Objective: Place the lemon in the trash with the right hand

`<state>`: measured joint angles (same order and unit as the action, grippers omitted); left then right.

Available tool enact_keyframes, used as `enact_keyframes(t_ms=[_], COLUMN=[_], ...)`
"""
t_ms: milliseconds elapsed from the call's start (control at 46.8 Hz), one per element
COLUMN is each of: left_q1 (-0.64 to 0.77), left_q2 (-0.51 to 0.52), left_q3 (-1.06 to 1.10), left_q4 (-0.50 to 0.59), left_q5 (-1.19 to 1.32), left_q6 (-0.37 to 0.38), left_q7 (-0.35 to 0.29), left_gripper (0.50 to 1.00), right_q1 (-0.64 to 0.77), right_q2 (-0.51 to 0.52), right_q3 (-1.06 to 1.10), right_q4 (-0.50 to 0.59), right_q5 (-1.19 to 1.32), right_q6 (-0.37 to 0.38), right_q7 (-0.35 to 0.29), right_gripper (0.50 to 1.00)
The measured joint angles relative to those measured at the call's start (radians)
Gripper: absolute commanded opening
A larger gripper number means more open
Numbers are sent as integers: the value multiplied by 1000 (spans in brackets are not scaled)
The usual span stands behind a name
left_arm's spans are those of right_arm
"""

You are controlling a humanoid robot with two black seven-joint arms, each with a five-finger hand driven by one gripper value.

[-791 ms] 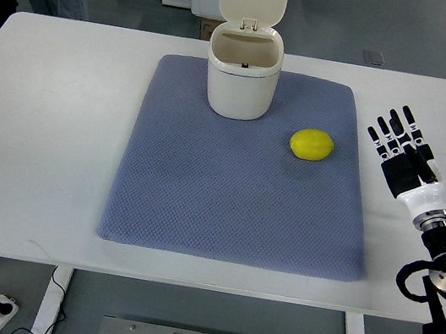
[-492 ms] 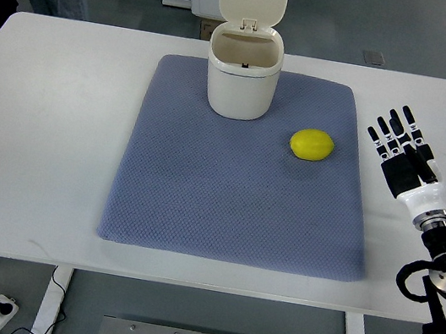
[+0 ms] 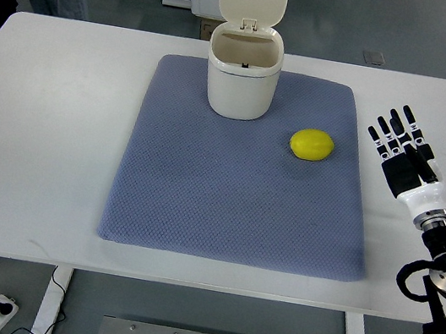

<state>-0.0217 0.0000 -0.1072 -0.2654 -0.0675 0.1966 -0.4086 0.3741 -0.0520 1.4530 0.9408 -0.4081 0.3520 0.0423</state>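
No change from the earlier frames: right hand (image 3: 403, 150) stays flat over the white table (image 3: 48, 138), just right of the blue mat (image 3: 227, 193), fingers straight and spread, holding nothing. Lemon (image 3: 311, 145) lies on the mat's right side, between the hand and the cream trash bin (image 3: 241, 80). Bin upright at the mat's far edge, lid raised; nothing lies between lemon and bin.

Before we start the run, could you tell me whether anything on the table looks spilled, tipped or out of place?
Nothing stands out. The bin stands upright with its lid open, the lemon lies on the mat, and the right hand rests open beside it.
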Motion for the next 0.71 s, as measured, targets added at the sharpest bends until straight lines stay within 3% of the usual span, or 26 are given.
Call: enact_keyframes(t_ms=[706], left_q1=[0], left_q2=[0], left_q3=[0], left_q4=[0], left_q5=[0], left_q6=[1], left_q7=[0], left_gripper=[1000], right_q1=[54], right_q2=[1], right_q3=[2], right_q4=[-25], right_q5=[1], right_q6=[-4], right_q7=[1], right_gripper=[1000])
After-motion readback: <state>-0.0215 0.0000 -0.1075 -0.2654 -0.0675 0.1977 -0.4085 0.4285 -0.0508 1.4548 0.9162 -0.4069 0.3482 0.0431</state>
